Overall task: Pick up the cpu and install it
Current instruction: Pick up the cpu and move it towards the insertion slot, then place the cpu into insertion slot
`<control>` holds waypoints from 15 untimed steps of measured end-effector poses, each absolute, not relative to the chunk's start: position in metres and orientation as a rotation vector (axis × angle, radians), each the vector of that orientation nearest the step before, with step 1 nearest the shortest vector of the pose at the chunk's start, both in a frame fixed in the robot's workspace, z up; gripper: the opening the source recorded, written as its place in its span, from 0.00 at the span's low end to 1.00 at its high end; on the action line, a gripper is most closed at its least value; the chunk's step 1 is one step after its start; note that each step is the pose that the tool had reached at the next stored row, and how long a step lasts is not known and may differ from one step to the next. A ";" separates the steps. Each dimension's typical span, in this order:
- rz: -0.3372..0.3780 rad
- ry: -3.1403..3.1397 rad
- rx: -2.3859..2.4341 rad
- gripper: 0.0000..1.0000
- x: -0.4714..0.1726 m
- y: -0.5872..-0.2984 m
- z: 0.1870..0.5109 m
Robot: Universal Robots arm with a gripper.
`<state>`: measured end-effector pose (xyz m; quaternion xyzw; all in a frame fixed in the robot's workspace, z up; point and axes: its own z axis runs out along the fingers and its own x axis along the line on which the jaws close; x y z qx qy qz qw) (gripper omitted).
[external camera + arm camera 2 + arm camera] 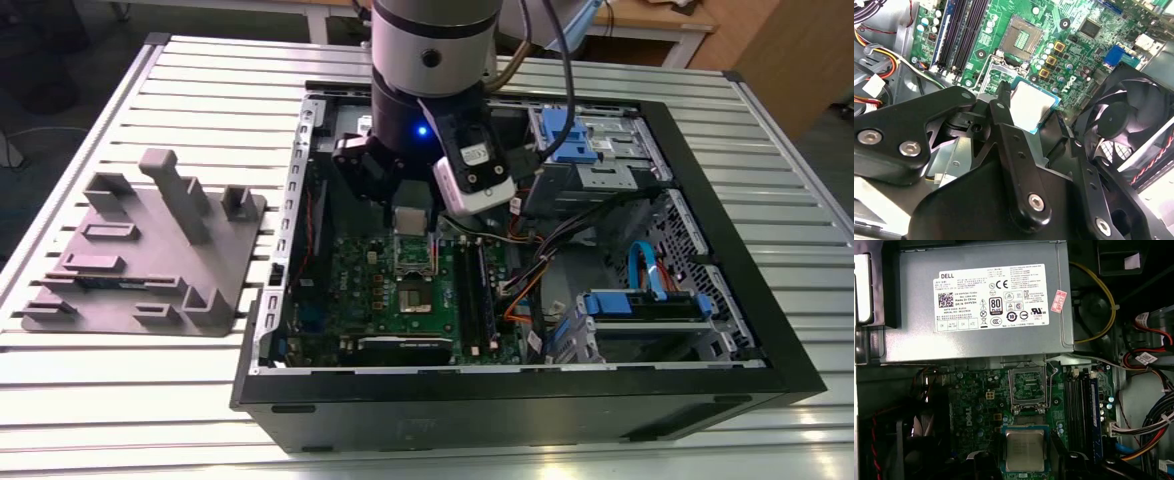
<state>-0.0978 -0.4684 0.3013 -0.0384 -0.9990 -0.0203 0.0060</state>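
Gripping the cpu (1032, 106) by two opposite edges, the gripper (1031, 109) hangs inside the open case (534, 405). In the second wrist view one black finger (1002, 111) presses one side of the chip and its partner presses the other side. The jaws are closed on it. The chip's silvery top faces up and its pale rim shows at the corners.

In both wrist views the cpu is clear of the board (354, 272) and lifted above it. It is close to the socket (1029, 387) but not seated in it. The socket's contact field is uncovered, and its metal frame is swung open beside it. How high the chip sits over the board cannot be told.

In the first wrist view the power supply (916, 347), a grey box with a white label, lies just beyond the socket on the side away from the chip. Black memory slots lie beside the socket, parallel to its edge. In the second wrist view a black fan (1119, 117) sits near the gripper by the case wall.

In the exterior view the case lies on its side on the slatted bench (200, 80), taking up the bench's middle and the exterior view's right. The arm (434, 50) comes down into it from the far edge. A grey fixture (147, 250) rests near the bench edge on the exterior view's left, well apart from the gripper. A blue cable (643, 268) runs in the case corner at the exterior view's right.
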 end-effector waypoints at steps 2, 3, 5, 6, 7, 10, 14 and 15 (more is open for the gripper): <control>-0.064 -3.127 -0.120 0.47 -0.098 -0.468 0.300; -0.064 -3.127 -0.120 0.47 -0.098 -0.468 0.300; -0.064 -3.127 -0.120 0.47 -0.098 -0.468 0.300; -0.064 -3.127 -0.120 0.47 -0.098 -0.468 0.300; -0.064 -3.127 -0.120 0.47 -0.098 -0.468 0.300; -0.064 -3.127 -0.120 0.47 -0.098 -0.468 0.300; -0.064 -3.127 -0.120 0.47 -0.098 -0.468 0.296; -0.064 -3.127 -0.120 0.47 -0.098 -0.468 0.295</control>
